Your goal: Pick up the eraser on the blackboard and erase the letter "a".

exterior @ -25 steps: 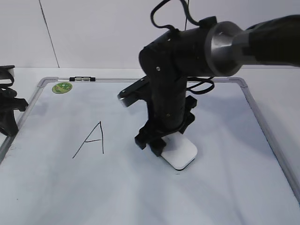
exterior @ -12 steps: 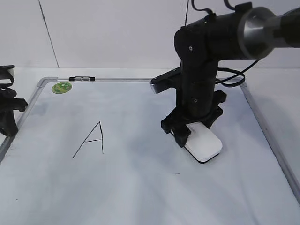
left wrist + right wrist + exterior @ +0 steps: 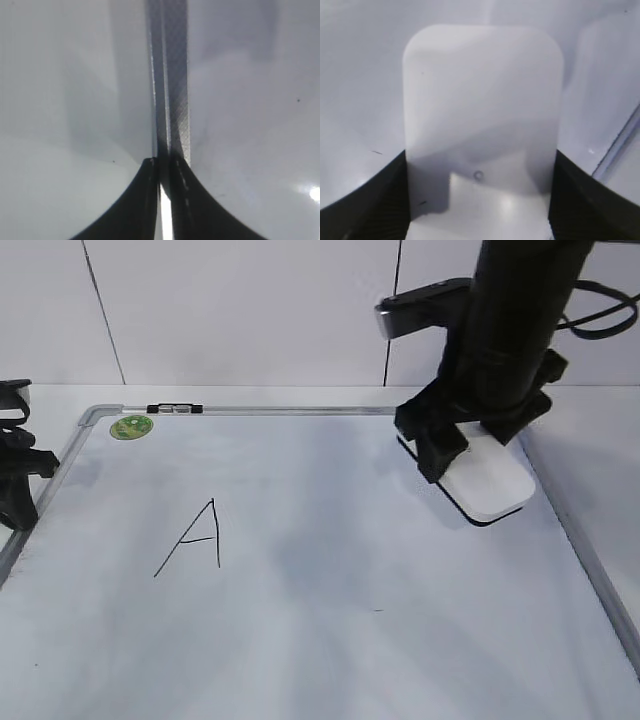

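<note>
Eraser held at the board's right edge; no lowercase "a" visible

The eraser (image 3: 487,483), a white rounded block with a dark underside, sits gripped between the jaws of the right gripper (image 3: 462,452), near the right frame of the blackboard (image 3: 300,630). In the right wrist view the eraser (image 3: 480,130) fills the gap between both dark fingers (image 3: 365,200). Whether its felt touches the board or hangs just above it cannot be told.

The only writing in view is an angular capital "A" (image 3: 192,538) on the left half, well apart from the eraser. The cursive "a" is nowhere to be seen; a faint speck low on the board is too small to read.

Risks, as judged: a sweep toward the left could strike the capital by mistake; a tilted eraser would wipe unevenly.

The left gripper (image 3: 161,170) is closed on nothing, its tips over the board's frame. In the exterior view only a dark part shows at the left edge. The upper right arm is cut off
</note>
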